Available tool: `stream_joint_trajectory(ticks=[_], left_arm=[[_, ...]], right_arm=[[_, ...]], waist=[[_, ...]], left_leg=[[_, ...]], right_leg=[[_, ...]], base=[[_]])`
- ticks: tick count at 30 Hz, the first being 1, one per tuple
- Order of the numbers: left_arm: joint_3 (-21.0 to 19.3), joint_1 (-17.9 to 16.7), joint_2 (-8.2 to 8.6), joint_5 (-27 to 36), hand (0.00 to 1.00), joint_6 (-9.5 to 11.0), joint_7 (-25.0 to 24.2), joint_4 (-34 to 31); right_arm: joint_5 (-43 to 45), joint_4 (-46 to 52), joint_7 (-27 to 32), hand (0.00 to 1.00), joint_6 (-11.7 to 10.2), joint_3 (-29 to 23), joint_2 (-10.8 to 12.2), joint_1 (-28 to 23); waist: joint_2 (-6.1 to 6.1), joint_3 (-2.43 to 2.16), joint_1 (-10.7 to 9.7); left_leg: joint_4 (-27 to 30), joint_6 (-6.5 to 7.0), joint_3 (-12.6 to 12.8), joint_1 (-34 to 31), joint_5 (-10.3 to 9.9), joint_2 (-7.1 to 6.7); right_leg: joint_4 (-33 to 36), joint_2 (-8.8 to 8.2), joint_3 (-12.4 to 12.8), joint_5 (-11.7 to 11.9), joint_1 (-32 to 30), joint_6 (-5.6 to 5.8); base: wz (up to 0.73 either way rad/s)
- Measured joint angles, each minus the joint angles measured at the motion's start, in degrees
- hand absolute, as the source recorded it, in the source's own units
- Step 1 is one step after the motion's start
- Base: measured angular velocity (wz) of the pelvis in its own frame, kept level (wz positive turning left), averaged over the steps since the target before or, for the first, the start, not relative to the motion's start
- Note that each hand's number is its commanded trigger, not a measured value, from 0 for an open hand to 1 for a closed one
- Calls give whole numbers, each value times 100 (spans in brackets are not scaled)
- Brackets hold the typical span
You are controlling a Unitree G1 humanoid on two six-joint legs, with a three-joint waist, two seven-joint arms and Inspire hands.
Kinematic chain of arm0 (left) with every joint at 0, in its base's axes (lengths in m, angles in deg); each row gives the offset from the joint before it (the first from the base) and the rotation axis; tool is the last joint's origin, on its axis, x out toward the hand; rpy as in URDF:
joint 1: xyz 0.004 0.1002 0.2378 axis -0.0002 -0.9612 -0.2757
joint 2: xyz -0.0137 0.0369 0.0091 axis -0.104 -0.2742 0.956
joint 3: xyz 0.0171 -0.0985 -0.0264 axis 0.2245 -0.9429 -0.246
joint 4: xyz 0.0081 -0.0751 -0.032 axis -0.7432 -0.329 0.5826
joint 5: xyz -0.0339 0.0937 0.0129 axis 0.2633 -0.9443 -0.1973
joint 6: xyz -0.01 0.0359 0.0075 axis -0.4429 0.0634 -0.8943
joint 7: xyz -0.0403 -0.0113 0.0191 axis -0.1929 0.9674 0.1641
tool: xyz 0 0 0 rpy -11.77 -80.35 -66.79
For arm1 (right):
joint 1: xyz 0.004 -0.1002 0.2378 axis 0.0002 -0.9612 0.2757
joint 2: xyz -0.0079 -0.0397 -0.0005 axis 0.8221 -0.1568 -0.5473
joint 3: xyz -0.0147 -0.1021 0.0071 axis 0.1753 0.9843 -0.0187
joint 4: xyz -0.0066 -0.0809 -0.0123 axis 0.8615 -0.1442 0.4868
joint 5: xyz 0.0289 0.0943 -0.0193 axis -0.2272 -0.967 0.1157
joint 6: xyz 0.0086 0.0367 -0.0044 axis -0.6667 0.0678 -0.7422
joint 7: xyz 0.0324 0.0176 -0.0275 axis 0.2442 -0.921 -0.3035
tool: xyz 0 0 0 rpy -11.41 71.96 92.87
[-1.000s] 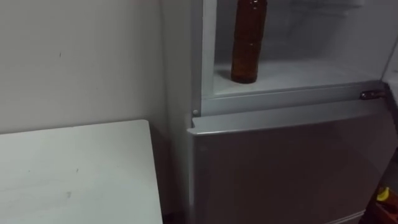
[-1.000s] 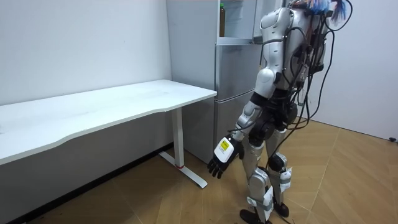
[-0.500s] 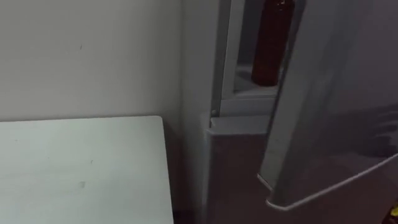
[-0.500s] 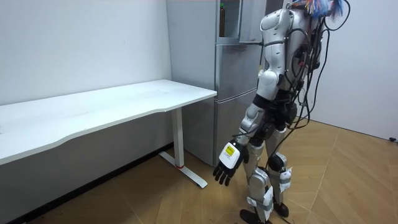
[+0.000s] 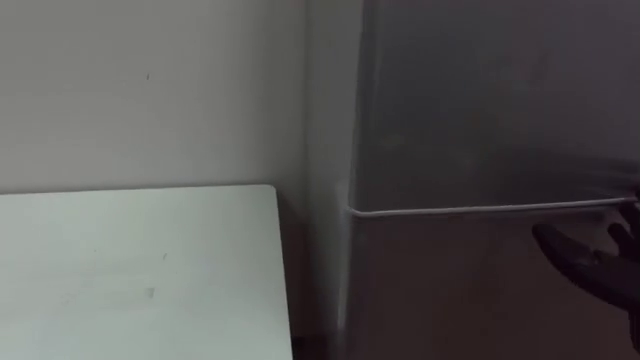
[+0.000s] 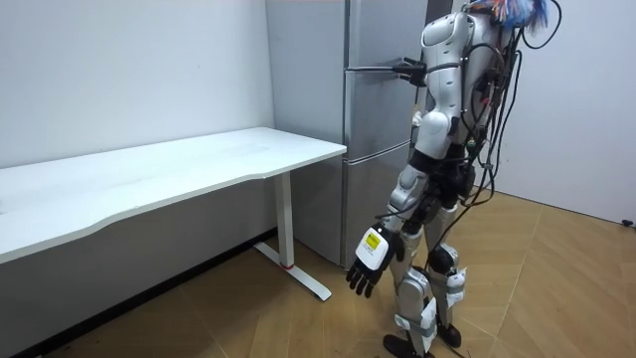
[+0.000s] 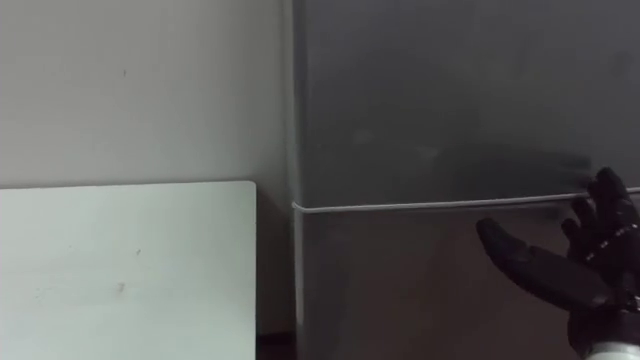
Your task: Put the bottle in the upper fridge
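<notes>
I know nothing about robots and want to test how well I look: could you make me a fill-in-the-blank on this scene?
1. The upper fridge door is ___.
2. The right hand, fingers straight, is raised in front of the ___.
3. The left hand hangs at the robot's side and holds ___.
4. In the eye views, the white table stands to the ___ of the fridge.

Missing words: closed; fridge; nothing; left.
</notes>
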Motion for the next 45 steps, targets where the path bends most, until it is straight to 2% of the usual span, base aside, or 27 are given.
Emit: stream_joint_trajectory(ticks=[3,9,10,11,15,21,27,32,38,41,45], left_arm=[[-5,31,-2,-4,0,-2,-6,-5],[-3,33,-12,-189,0,-1,-151,-131],[-7,32,-14,-246,0,5,-194,-156],[-7,36,-24,-268,0,11,-239,-167],[-6,63,-30,-271,0,17,-256,-165],[-15,85,-57,-271,0,17,-421,-163],[-24,210,-74,-282,0,34,-525,-195],[-37,209,-120,-505,0,36,-607,-344],[-40,178,-125,-510,0,33,-601,-343],[-52,144,-127,-510,0,24,-592,-343],[-77,121,-197,-504,0,16,-595,-342]], right_arm=[[305,0,-9,0,3,77,0,1],[767,0,-27,0,108,137,-1,10],[768,0,-15,0,120,130,0,12],[776,0,4,0,125,131,0,12],[1050,0,59,0,176,163,0,12],[1801,-7,180,0,384,275,0,12],[2552,-12,617,0,638,396,2,12],[3041,-11,1062,0,882,470,5,13],[3227,-12,1397,0,1174,500,5,39],[3234,-12,1470,0,1335,497,5,149],[3239,-12,1511,0,1384,405,4,214]], waist=[[22,-4,14],[59,-18,79],[13,9,102],[16,9,103],[-12,23,113],[-72,25,220],[-83,30,441],[-131,28,526],[-177,34,660],[-225,54,670],[-314,50,691]], left_leg=[[19,0,-8,-11,0,1],[42,0,-29,-1,3,4],[43,-2,-36,0,5,4],[55,-2,-63,-9,6,0],[54,4,-146,-43,33,-18],[57,-17,-204,-54,81,-12],[106,-25,-239,-119,95,-6],[174,-16,-399,-306,148,-31],[206,-21,-531,-343,174,-94],[227,-18,-614,-369,185,-101],[252,-30,-677,-408,194,-105]], right_leg=[[4,-7,-43,2,1,-1],[31,-42,-290,5,24,-3],[50,-49,-341,5,22,-3],[57,-65,-438,5,26,-3],[60,-101,-572,3,17,-2],[-1,-97,-580,19,29,-31],[0,-97,-628,22,-11,-45],[13,-109,-823,39,-95,-55],[14,-126,-934,20,-94,-42],[9,-129,-961,16,-99,-34],[0,-128,-997,18,-110,-37]], base=[[1],[0],[3],[5],[9],[0],[2],[15],[9],[5],[4]])
